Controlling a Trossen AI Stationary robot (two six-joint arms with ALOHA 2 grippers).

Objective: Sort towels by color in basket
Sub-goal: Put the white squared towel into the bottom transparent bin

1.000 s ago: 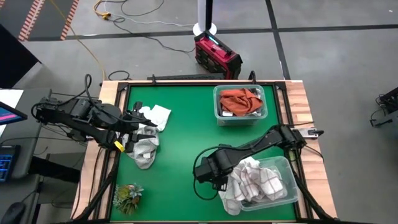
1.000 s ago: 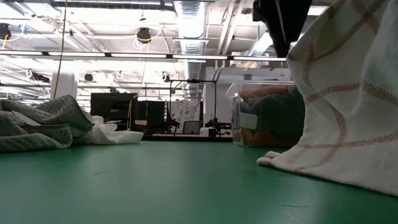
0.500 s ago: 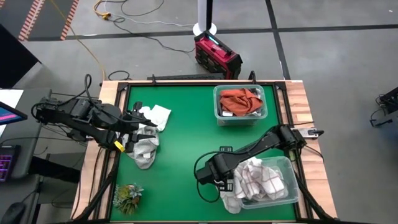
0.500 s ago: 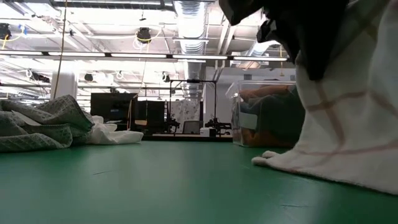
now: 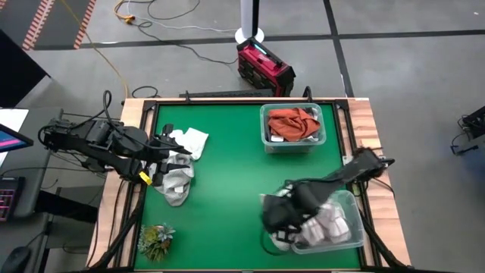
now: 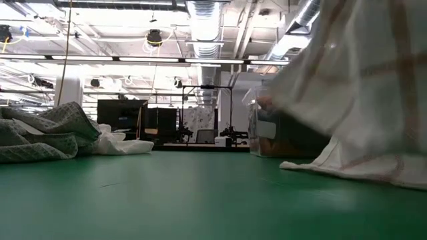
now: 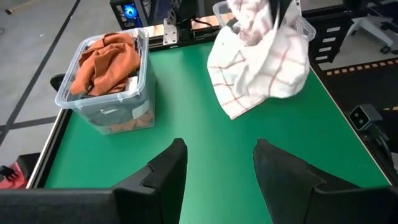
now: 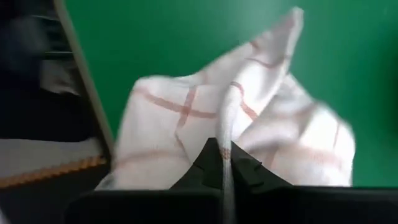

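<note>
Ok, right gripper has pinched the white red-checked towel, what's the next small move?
Probably lift and carry it farther over the clear plastic bin: the right gripper is shut on the white red-checked towel, which hangs partly outside the rim, trailing on the green mat.

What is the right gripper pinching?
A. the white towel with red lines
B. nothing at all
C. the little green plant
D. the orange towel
A: the right gripper is shut on a fold of the white towel with red lines, which hangs from it over the clear bin.
</note>
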